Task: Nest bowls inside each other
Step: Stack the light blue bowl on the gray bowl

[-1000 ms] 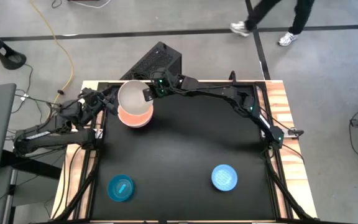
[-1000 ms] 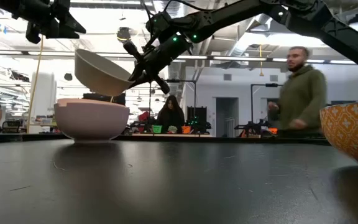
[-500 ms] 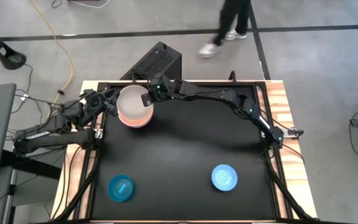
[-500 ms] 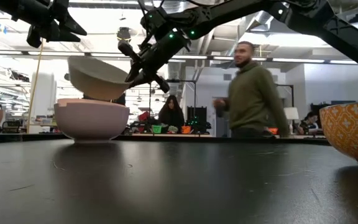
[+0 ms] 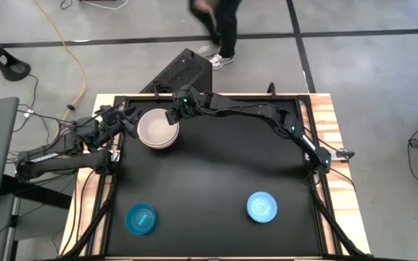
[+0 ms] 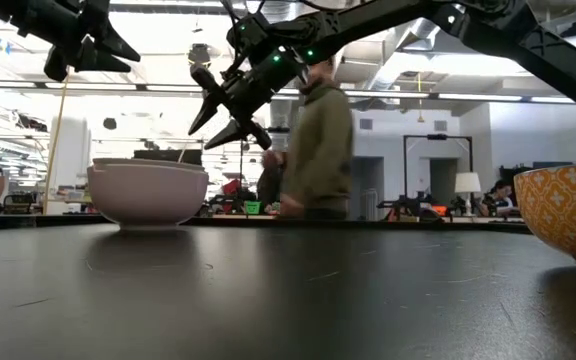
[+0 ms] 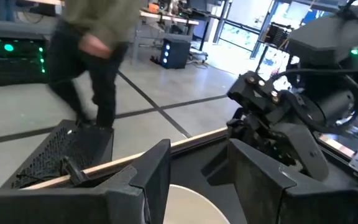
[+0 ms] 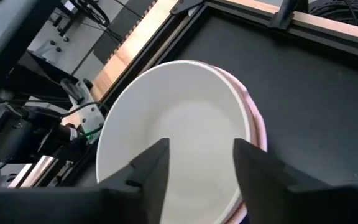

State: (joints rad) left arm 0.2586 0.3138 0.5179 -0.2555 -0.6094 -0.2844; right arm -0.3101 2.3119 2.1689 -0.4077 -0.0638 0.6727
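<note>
Now the left end effector (image 5: 125, 120) is hanging just beside the stacked bowls at the far left of the black tabletop (image 5: 216, 181), its fingers apart and holding nothing. The cream bowl (image 5: 157, 128) is sitting inside the pink bowl (image 8: 253, 121). The right end effector (image 5: 173, 115) is hanging over the far rim of that stack, its fingers apart and gripping nothing. Nearer the front, the teal bowl (image 5: 141, 218) is lying at the left and the light blue bowl (image 5: 262, 206) at the right, well apart.
</note>
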